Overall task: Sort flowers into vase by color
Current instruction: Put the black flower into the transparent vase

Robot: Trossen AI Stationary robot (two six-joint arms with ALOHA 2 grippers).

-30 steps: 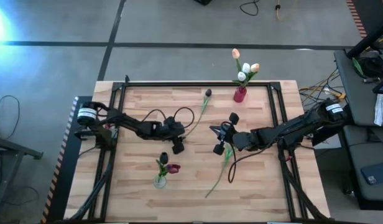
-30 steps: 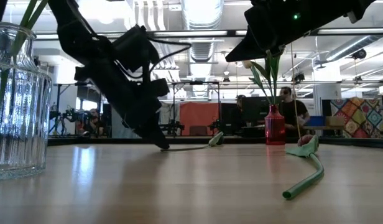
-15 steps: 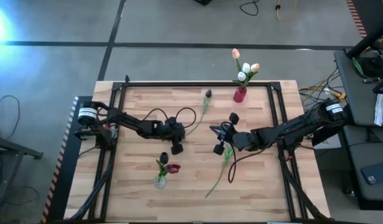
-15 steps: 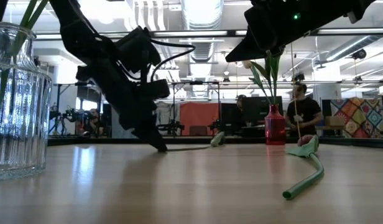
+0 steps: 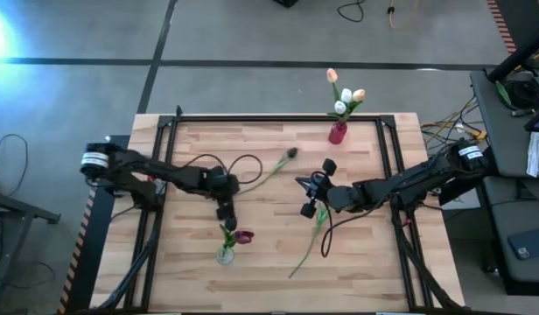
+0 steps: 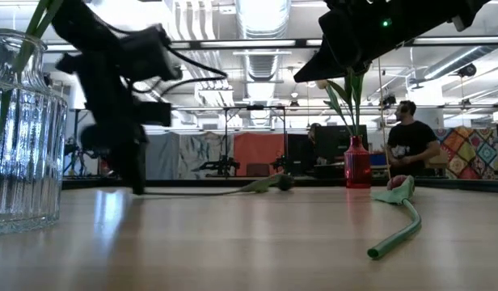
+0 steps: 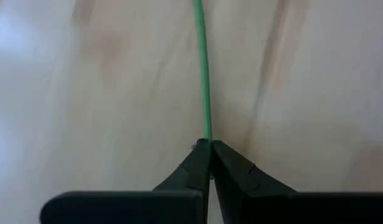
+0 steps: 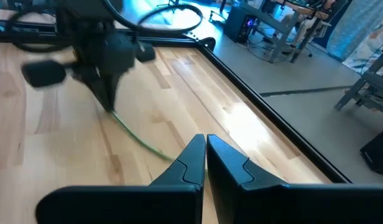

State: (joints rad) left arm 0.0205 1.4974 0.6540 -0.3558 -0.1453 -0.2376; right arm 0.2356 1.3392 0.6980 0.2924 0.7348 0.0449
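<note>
High view: left end effector (image 5: pixel 224 210) sits near table (image 5: pixel 374 262) centre-left, just above the clear vase (image 5: pixel 225 255). Left wrist view shows its fingers (image 7: pixel 198 163) pinched fully together on the thin green stem (image 7: pixel 204 74), low at the table surface. That stem belongs to a dark tulip (image 5: pixel 290 152) lying on the wood, head twd the back, stem end in the grip. Right end effector (image 5: pixel 311 194) hovers mid-table, fingers (image 8: pixel 190 158) closed, holding nothing; a 2nd flower (image 5: pixel 311 234) lies on the table under and in front of it. Clear vase, front-left: one maroon and one dark tulip (image 5: pixel 244 236) w/ leaves. Red vase (image 5: pixel 338 133), back edge: white and peach tulips (image 5: pixel 344 94), upright. Low view: a person (image 6: pixel 411 145) stands in the room behind the table.
</note>
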